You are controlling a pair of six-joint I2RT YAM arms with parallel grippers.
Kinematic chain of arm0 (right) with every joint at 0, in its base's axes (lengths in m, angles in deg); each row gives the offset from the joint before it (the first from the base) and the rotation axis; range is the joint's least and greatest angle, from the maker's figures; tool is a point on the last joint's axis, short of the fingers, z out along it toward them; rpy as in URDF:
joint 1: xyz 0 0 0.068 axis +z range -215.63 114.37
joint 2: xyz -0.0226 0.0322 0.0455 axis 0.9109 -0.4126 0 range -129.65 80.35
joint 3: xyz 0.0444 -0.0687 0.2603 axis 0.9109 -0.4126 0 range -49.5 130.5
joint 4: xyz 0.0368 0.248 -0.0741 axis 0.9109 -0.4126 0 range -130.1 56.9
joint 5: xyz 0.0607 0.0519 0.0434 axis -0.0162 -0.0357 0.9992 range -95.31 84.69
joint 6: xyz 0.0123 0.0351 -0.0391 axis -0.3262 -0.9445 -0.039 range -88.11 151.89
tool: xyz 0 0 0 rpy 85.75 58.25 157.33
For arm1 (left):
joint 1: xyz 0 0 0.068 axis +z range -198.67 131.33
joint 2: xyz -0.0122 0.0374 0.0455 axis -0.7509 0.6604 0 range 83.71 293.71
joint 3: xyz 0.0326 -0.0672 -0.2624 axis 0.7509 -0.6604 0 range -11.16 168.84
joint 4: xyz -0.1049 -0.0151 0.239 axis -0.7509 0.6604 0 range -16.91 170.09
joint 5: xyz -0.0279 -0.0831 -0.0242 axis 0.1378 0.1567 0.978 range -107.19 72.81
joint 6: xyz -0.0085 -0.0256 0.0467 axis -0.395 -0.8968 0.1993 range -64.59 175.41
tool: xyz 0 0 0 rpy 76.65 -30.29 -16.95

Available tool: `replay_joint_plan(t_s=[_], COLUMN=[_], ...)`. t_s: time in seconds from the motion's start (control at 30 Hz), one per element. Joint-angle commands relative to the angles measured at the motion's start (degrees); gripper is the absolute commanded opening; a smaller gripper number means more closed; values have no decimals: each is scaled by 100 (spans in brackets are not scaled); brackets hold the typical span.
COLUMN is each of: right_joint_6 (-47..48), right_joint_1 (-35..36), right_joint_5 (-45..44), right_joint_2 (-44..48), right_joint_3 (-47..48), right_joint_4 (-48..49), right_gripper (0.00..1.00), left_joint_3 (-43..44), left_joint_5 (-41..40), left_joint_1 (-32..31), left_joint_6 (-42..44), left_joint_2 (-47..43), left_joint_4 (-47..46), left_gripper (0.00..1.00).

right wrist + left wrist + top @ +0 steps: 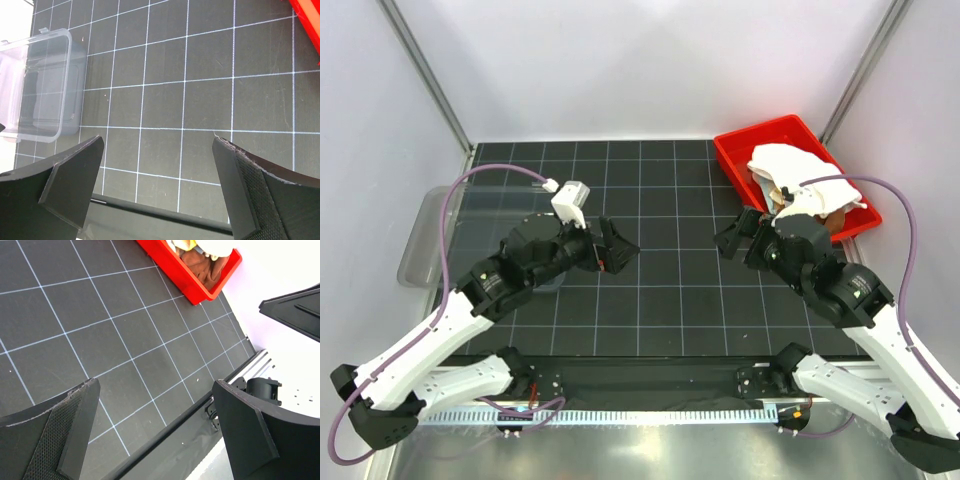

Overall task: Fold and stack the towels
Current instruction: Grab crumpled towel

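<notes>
Left gripper & right gripper splayed wide, empty; towels bunched in red bin; prob. risk: pinching several together, dragging bin.

Mat centre open for passage; red bin blocks right rear, clear tub left edge.

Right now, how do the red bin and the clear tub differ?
The red bin is opaque and holds towels; the clear tub is see-through, with nothing visible inside. The red bin sits far right, the clear tub at the mat's left edge. Both are open-topped rectangular containers.
</notes>
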Motion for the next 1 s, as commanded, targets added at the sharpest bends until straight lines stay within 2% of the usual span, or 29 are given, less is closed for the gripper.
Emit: replay_joint_plan(t_s=[0.0,0.13,0.17,0.2,0.27,0.33,0.37,0.43,0.47,0.5,0.57,0.7,0.97], right_joint_6=[-52,490,562,728,1437,1800,1898,2213,2215,2320,2426,2523,2988], right_joint_1=[30,30,30,13,-328,-942,-1868,-2847,-3061,-3272,-3554,-4284,-4408], right_joint_5=[-180,-591,-1037,-1964,-2324,-1853,-1484,-1034,-998,-971,-980,-1102,-1752], right_joint_2=[10,-68,-182,-384,-1138,-1997,-2264,-3087,-3362,-3678,-4398,-5060,-5290], right_joint_3=[207,181,215,424,880,1207,1417,1620,1752,1901,2218,2316,2061], right_joint_4=[197,381,365,391,557,830,909,1146,1147,1008,910,953,1586], right_gripper=[100,100,100,100,100,100,100,94,94,88,85,75,71], left_joint_3=[-4,5,5,22,180,434,488,576,576,576,532,313,163], left_joint_5=[-71,-71,-62,-53,-114,-132,-123,-88,-71,-10,52,175,571], left_joint_1=[-11,-11,-11,-11,-11,-11,-11,-11,-11,-11,-11,-11,-11], left_joint_6=[50,121,147,225,296,375,393,393,402,402,376,288,182], left_joint_2=[-70,-9,53,97,342,614,677,826,853,870,897,897,1108], left_joint_4=[-165,-305,-367,-385,-359,-227,-96,27,28,80,134,90,-182], left_gripper=[100,100,100,100,99,100,99,100,99,100,100,100,100])
